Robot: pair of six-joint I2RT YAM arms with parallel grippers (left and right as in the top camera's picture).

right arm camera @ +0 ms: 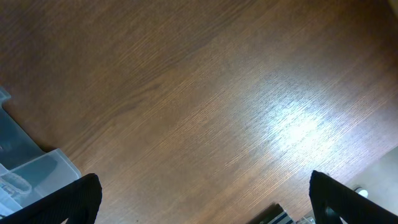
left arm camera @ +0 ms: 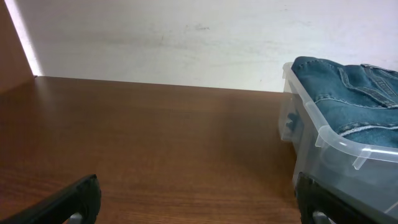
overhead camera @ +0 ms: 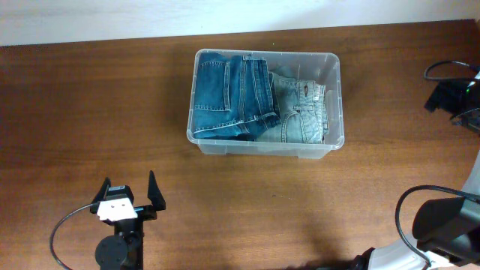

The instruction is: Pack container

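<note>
The container (overhead camera: pixel 336 90), a clear plastic tub, stands at the back middle of the table. It holds folded dark blue jeans (overhead camera: pixel 229 94) on the left and lighter jeans (overhead camera: pixel 300 112) on the right. My left gripper (overhead camera: pixel 129 181) is near the front left, open and empty, well short of the tub. In the left wrist view the container (left arm camera: pixel 329 146) with the jeans (left arm camera: pixel 348 93) is at the right, beyond my open left gripper (left arm camera: pixel 198 194). My right gripper (right arm camera: pixel 208 194) is open over bare wood, with a corner of the container (right arm camera: pixel 34 171) at the left edge.
My right gripper, with its cables (overhead camera: pixel 454 94), hovers over the table's right edge. The right arm's base (overhead camera: pixel 446 221) fills the bottom right corner. A pale wall (left arm camera: pixel 186 37) runs behind the table.
</note>
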